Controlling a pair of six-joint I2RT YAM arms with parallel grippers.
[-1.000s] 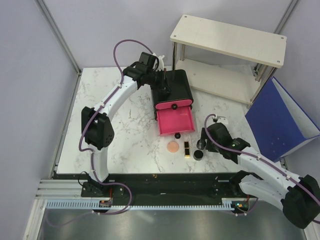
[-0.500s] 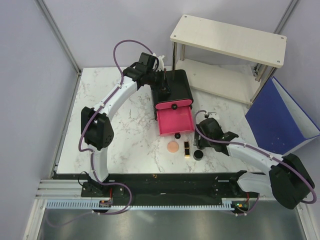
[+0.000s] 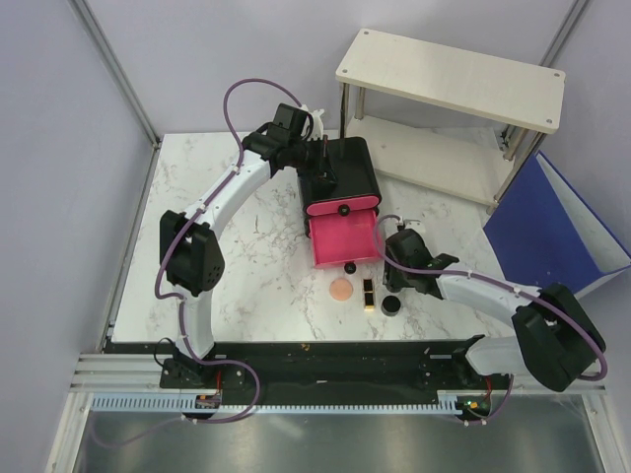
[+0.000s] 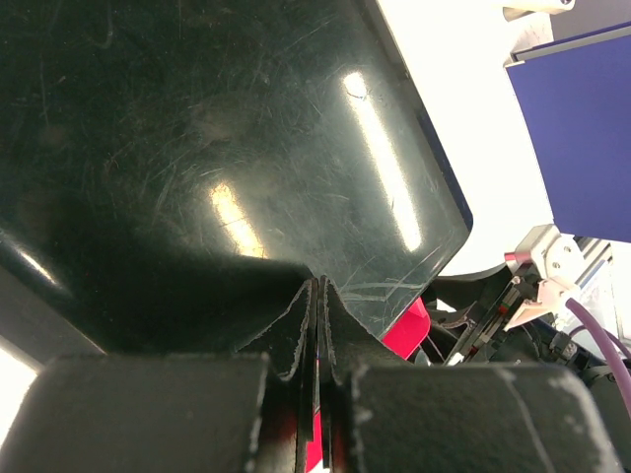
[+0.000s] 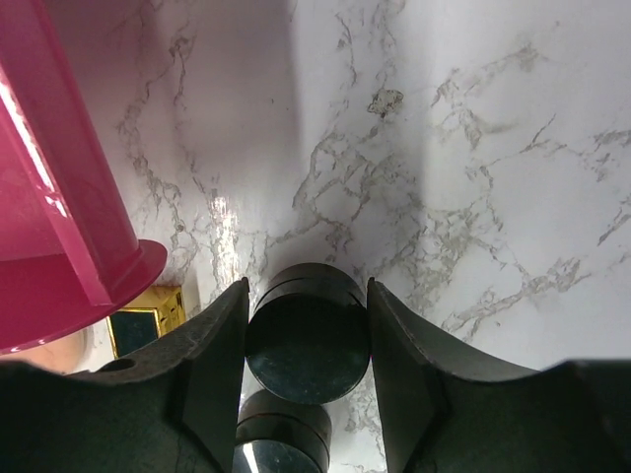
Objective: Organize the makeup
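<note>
A white marble table [image 3: 246, 256] stands between pale walls, with a black box [image 3: 350, 168] near its middle, one pink drawer [image 3: 340, 241] pulled out of the box's front. Behind and right of the box is a white shelf [image 3: 449, 89], and a blue folder [image 3: 552, 232] leans further right.

The left arm arches up the table and bends down over the box. The left gripper [image 3: 321, 182] has its tip on the box's glossy lid, with its fingers pressed flat together and nothing between them.

The right arm lies low and stretched toward the box's front right. The right gripper [image 5: 308, 288] points down in front of the open drawer's right corner, clamped on a small black jar [image 5: 308, 335] — both fingers sit flush against its round sides.

The jar stands upright on the marble, matte and short. A second black jar [image 5: 281, 434] sits just in front of it. In front of the drawer lie the black-gold lipstick [image 3: 368, 291] and, left of it, the peach disc [image 3: 341, 289] — near each other, apart from the jars.
</note>
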